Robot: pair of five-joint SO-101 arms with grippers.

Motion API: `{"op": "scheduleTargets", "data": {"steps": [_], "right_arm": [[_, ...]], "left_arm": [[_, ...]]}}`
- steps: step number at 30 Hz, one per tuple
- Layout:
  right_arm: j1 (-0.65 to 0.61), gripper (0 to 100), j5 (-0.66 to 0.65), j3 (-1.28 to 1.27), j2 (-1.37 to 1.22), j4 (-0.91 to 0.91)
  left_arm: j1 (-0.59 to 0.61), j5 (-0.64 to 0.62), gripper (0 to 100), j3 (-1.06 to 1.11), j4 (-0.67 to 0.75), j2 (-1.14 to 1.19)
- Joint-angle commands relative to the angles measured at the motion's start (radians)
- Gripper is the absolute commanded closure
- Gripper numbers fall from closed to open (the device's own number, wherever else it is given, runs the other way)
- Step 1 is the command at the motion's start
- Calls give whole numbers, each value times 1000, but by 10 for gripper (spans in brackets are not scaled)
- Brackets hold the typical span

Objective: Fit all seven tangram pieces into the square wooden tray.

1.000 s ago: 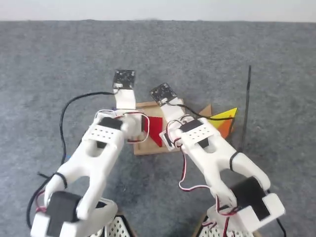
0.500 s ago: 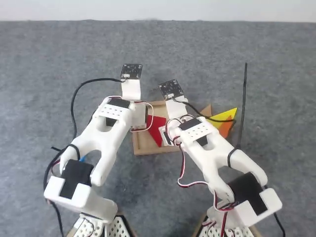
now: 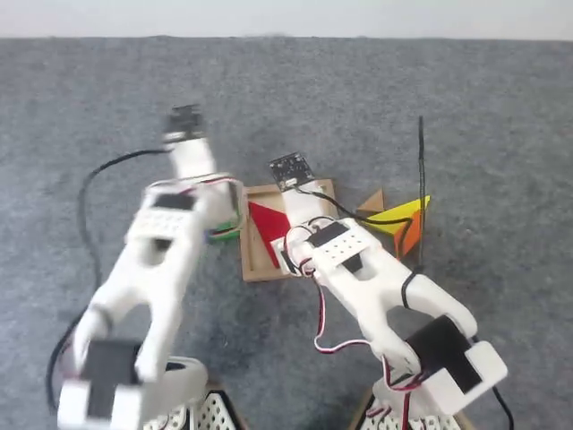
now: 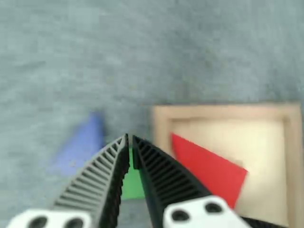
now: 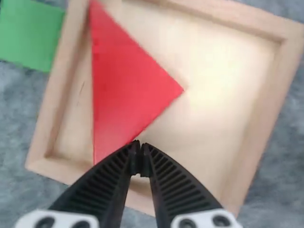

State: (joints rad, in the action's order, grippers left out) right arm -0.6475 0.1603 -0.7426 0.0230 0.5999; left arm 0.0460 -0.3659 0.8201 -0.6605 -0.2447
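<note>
tray (image 3: 260, 270) 1 | tangram pieces 5 — red (image 3: 267, 224), green (image 5: 28, 35), blue (image 4: 80, 147), yellow (image 3: 398, 215), orange (image 3: 407, 237) | arms (image 3: 157, 260) (image 3: 367, 278) 2

No writing, number or sign can be read (the tray (image 5: 69, 71) bears none).

surface: grey mat (image 3: 501, 107), spans the whole work area | far edge: white strip (image 3: 286, 18) along it

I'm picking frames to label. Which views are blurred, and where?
High view: the left arm is motion-smeared, the right arm crisp. Left wrist view: the blue piece and carpet are smeared, the left tool sharp. Right wrist view: red triangle and wooden tray clear, with a bright patch on its floor.
</note>
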Motion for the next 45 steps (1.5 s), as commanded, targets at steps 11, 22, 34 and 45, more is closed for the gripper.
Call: {"op": "scheduleTargets", "data": {"steps": [11, 22, 34, 45], "right_arm": [[-79, 992, -95, 54, 38, 10], [105, 992, -183, -31, 348, -8], [101, 992, -195, 29, -33, -252], [16, 992, -196, 38, -19, -188]], "left_arm": [[118, -12, 988, 124, 34, -310], [120, -11, 988, 125, 31, -316], [118, -11, 988, 125, 31, -318], [118, -11, 988, 125, 31, -318]]}}
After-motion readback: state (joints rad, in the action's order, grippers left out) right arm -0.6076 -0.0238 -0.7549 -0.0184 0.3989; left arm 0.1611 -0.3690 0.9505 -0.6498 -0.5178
